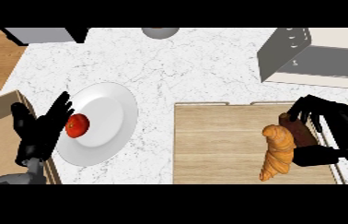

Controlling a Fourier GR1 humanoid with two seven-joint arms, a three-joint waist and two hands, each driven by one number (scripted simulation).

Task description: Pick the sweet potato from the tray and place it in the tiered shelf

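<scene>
On the wooden tray [224, 144] at the near right, the right hand [319, 131] curls its fingers and thumb round the brown sweet potato [293, 128], with a croissant [277, 151] just beside it. The left hand [37, 131] rests open at the left edge, beside a white plate [108, 108] holding a tomato [78, 126]. The grey tiered shelf [292, 57] stands at the far right of the marble tabletop [190, 71].

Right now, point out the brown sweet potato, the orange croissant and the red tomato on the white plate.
Brown sweet potato [297, 132]: head view, exposed upper side beside right hand.
Orange croissant [278, 150]: head view, its middle.
Red tomato [78, 126]: head view, its centre.
</scene>
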